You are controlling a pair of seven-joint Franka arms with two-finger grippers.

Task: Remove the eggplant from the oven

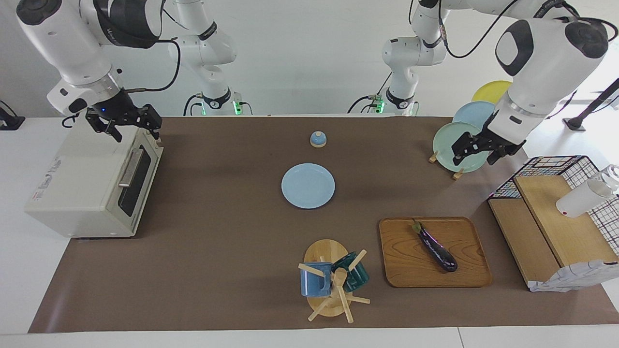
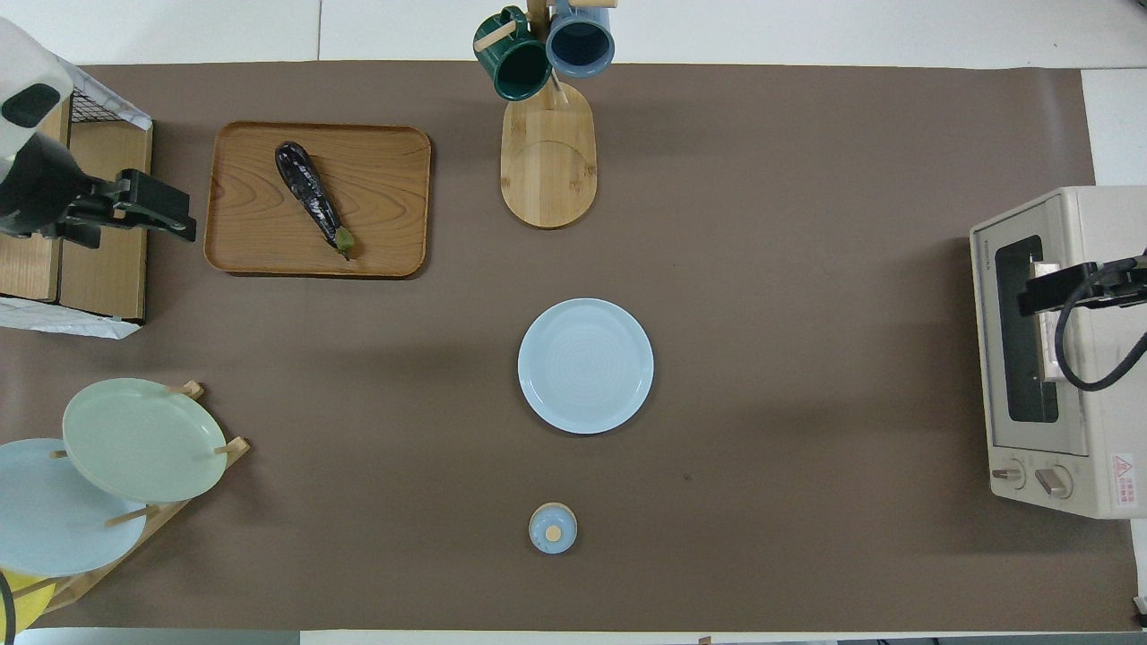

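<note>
The dark-purple eggplant lies free on a wooden tray toward the left arm's end of the table. My left gripper hangs open and empty, raised clear of the tray, over the wooden box beside it. The cream oven stands at the right arm's end with its dark glass door closed. My right gripper hovers open over the oven's top front edge, above the door handle, holding nothing.
A pale blue plate sits mid-table, with a small blue lidded pot nearer the robots. A mug tree holds a blue and a green mug. A plate rack and a wire basket with wooden boards crowd the left arm's end.
</note>
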